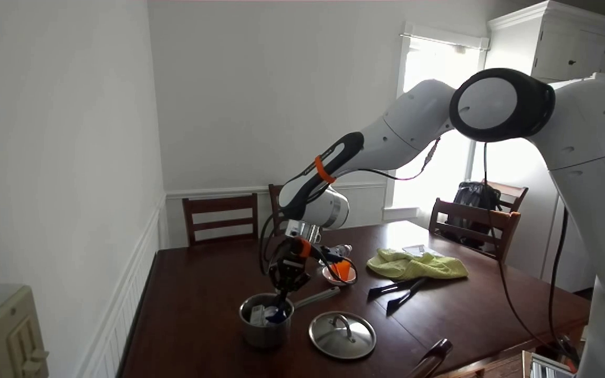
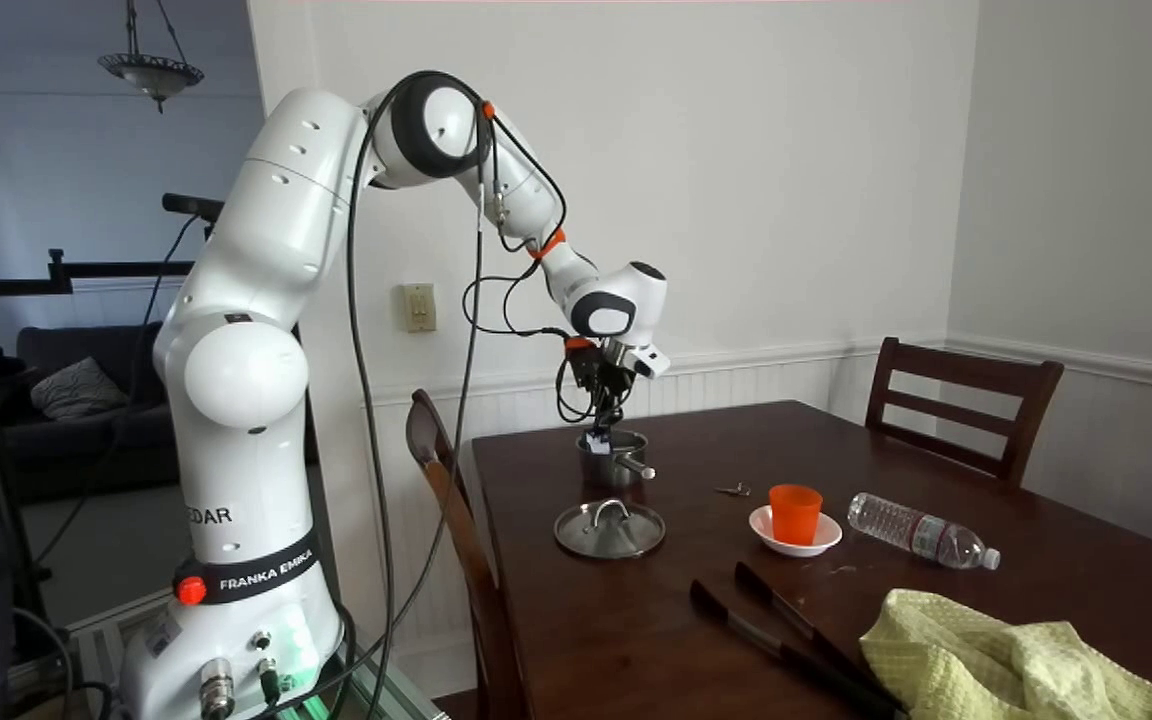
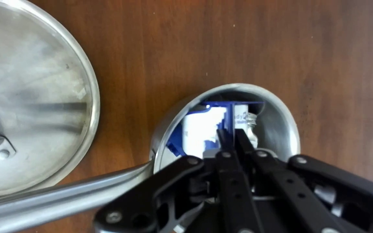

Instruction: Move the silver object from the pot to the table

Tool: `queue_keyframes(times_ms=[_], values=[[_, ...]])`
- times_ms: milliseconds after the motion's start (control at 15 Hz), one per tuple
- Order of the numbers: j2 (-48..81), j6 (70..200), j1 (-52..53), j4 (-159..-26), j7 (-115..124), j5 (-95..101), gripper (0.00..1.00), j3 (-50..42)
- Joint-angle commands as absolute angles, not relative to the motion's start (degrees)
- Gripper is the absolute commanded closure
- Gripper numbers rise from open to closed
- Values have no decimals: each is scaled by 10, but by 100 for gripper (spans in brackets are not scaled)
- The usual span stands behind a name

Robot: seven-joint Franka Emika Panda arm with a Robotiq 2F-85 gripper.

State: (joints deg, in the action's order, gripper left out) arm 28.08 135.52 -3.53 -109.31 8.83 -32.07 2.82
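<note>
A small silvery piece with a ribbed neck (image 3: 252, 120) lies inside the saucepan (image 1: 264, 336), just beside the tool (image 3: 234, 134) and to the right of its fingertips in the wrist view. One finger partly covers it; whether the two touch I cannot tell. The tool points down into the saucepan, its fingers nearly together, pinching a thin upright blue panel of the blue-and-white packet (image 3: 202, 129). Most of that packet sits left of the fingers in the wrist view, also inside the saucepan, whose straight handle runs out away from the tool.

Just outside the saucepan, near the tool, the round silver lid (image 2: 609, 530) lies flat on the surface (image 1: 202, 304), loop handle up. Farther from the tool, in an exterior view, lies a metal object (image 2: 734, 490) too small to name. Beyond it from the tool stands an orange cup (image 2: 796, 513) in a white dish (image 2: 796, 550), with a clear plastic bottle (image 2: 921, 530) on its side near the dish. Well apart from the tool are two long black utensils (image 2: 786, 650), one end of each by a crumpled yellow-green cloth (image 2: 1011, 650).
</note>
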Motion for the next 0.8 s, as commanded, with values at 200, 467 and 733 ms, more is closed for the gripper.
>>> queue_keyframes(times_ms=[200,467,733], values=[[96,1345,-29,-1206,55,-303,98,29],[-20,1388,-35,-1306,159,-250,98,-15],[-125,1380,-70,-1399,189,-245,98,-60]])
